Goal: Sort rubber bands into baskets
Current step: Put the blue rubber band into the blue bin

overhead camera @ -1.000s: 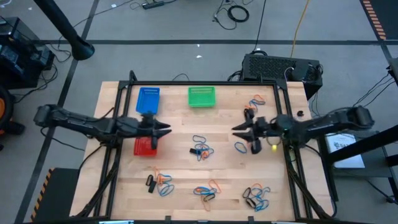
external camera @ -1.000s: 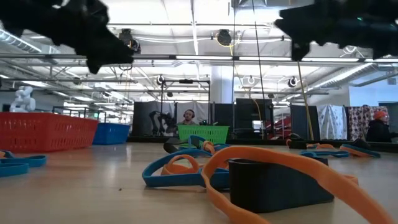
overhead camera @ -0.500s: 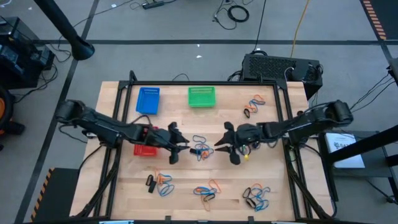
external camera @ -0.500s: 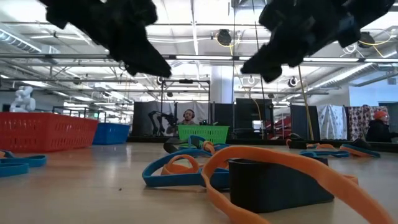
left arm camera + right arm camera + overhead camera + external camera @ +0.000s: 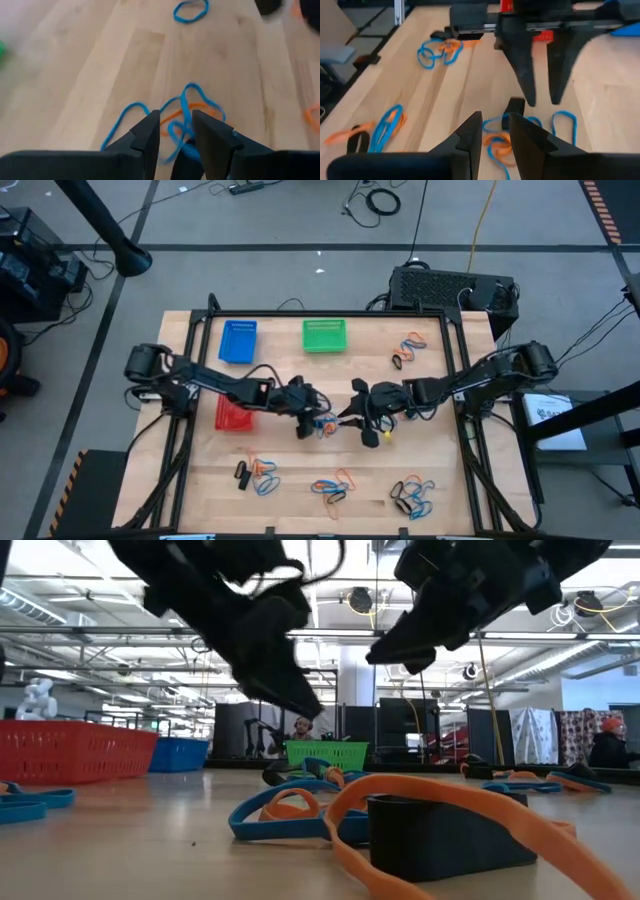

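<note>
Grippers meet over mid-table: the left gripper and right gripper, fingers slightly apart and holding nothing, flank a tangle of thin blue, orange and black rubber bands on the wooden table.

Pale wood-grain table. Mesh baskets near the far edge: blue, green; a red one toward the left edge. Mid-table tangle of blue and orange rubber bands. Blue, orange and black clusters along the near edge and by the far right corner. Dark arms, black fingers.
</note>
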Tool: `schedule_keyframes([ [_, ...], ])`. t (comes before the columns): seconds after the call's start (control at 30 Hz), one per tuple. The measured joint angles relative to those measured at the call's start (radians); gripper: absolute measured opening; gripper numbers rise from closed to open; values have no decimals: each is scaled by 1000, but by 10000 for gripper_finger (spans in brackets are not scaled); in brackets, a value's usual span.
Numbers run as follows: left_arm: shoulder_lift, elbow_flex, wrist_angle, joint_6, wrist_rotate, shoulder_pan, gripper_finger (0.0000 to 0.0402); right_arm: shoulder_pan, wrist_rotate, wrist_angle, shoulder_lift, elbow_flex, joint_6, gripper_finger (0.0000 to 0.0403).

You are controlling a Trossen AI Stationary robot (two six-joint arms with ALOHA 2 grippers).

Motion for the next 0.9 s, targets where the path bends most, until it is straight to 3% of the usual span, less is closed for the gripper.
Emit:
schedule_keyframes([
  [0.23, 58, 44, 2, -70, 77, 35, 133, -5, 1, 7, 0, 0, -9, 91],
  [0.63, 83, 53, -37, -83, 87, 39, 231, -13, 1, 29, 0, -1, -56, 91],
  [0.9, 116, 54, -35, -83, 87, 40, 242, -16, 1, 29, 0, -1, -56, 91],
])
